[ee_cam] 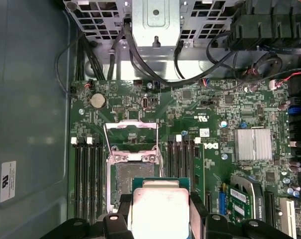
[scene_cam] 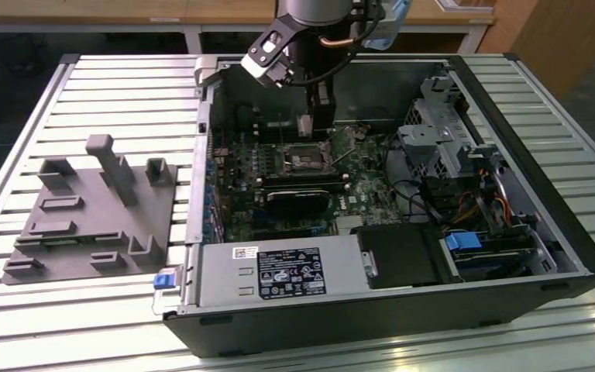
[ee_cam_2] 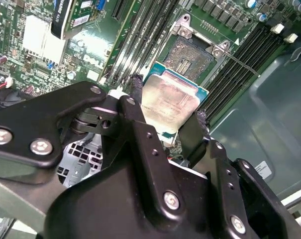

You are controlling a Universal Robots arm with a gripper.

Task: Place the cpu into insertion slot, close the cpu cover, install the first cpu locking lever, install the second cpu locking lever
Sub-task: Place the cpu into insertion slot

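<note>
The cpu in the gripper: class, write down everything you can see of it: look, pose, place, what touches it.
The cpu is a small flat square chip: a dull, smudged silvery-grey metal top on a thin green base. The black gripper is shut on it, fingers pressing two opposite edges. It hangs over the green motherboard, close to the open dark square insertion slot, not seated, touching nothing else.

Silvery-grey cpu (ee_cam: 157,209) top with green edging, black gripper (ee_cam_2: 168,102), green motherboard (ee_cam: 215,107), dark insertion slot (ee_cam: 133,177) with silver rim, silver cpu cover (ee_cam: 130,125), finned silver heat sink (ee_cam: 253,144), black computer case (scene_cam: 380,318), grey fixture block (scene_cam: 91,209), pale slatted table (scene_cam: 101,85)
</note>
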